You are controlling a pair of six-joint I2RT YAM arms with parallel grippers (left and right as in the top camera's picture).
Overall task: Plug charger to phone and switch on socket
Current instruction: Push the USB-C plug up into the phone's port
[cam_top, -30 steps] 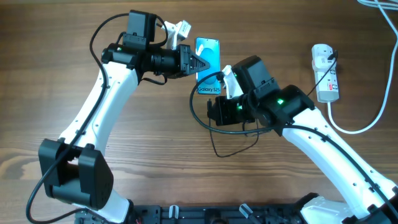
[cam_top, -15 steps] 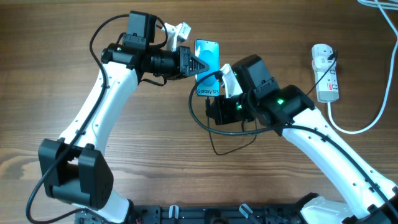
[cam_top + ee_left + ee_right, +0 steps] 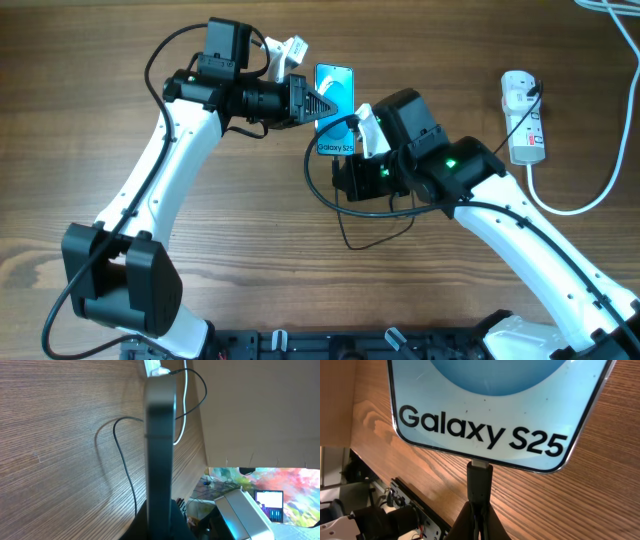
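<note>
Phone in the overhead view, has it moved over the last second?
No. The phone keeps about the same gap from the socket; at most it wobbled slightly.

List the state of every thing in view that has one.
phone: screen lit, held by its front and back
charger: connector at the phone's bottom port, seating unclear
socket: switch position unreadable
left tool: shut on phone
right tool: shut on charger
</note>
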